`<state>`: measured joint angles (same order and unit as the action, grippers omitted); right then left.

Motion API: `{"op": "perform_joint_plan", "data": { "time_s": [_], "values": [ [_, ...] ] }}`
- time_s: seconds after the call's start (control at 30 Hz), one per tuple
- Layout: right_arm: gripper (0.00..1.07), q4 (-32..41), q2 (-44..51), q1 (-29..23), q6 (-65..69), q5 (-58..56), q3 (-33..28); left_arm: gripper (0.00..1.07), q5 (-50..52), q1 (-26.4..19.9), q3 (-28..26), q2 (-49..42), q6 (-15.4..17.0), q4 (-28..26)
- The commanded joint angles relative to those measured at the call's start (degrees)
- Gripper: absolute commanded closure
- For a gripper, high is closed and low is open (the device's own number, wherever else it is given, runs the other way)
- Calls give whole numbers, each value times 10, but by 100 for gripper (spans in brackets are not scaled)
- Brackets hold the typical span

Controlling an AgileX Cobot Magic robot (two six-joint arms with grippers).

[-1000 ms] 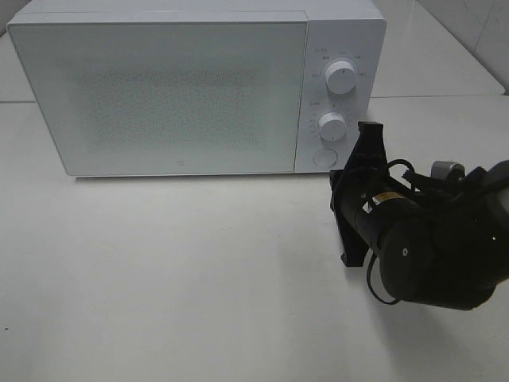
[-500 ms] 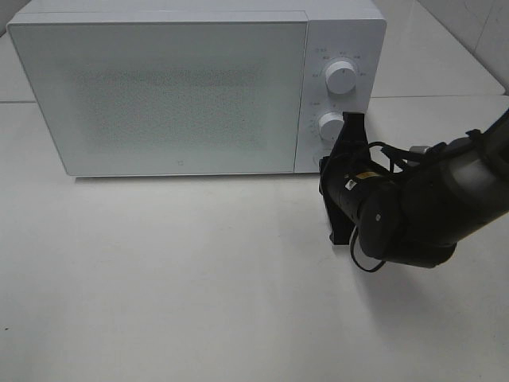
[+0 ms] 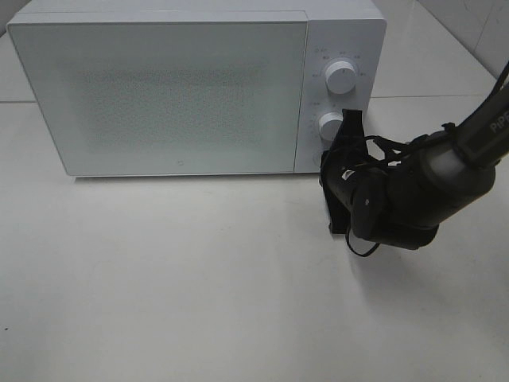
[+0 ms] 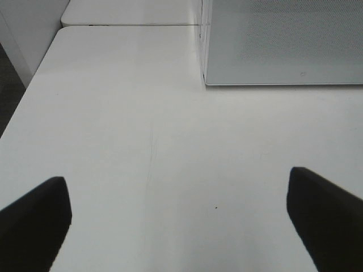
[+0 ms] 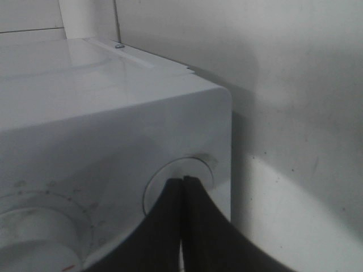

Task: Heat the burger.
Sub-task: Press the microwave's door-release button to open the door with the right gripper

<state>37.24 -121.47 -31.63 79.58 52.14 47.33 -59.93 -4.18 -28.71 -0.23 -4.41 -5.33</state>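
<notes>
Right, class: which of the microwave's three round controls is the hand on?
The flat button, lowest of the three: the shut right hand has its tips on it, not on the upper knob or lower knob.

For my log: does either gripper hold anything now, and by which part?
Nothing is held. The right gripper, shut, points at the microwave button; the left gripper is open.

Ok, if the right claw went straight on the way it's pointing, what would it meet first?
The round button on the microwave, under its lower dial. The shut right claw has its tips right at it, though whether they touch is unclear.
</notes>
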Motion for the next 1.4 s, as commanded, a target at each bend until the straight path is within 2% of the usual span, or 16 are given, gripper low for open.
{"op": "perform_joint_plan", "data": {
  "time_s": [0.03,0.47,0.6,0.77,0.9,1.07,1.4],
  "values": [
    [107,-9,-5,2,0,-3,9,9,4,-1,2,-12,4,1],
    [107,1,-20,2,-12,19,38,9,4,-1,2,-12,4,1],
    [107,23,-20,2,-37,72,42,9,4,-1,2,-12,4,1],
    [107,29,-20,2,-49,77,69,9,4,-1,2,-12,4,1],
    [107,68,-21,2,-87,118,95,9,4,-1,2,-12,4,1],
    [107,67,-38,2,-93,120,128,9,4,-1,2,-12,4,1],
    [107,68,-40,2,-91,117,131,9,4,-1,2,-12,4,1]
  ]
}}
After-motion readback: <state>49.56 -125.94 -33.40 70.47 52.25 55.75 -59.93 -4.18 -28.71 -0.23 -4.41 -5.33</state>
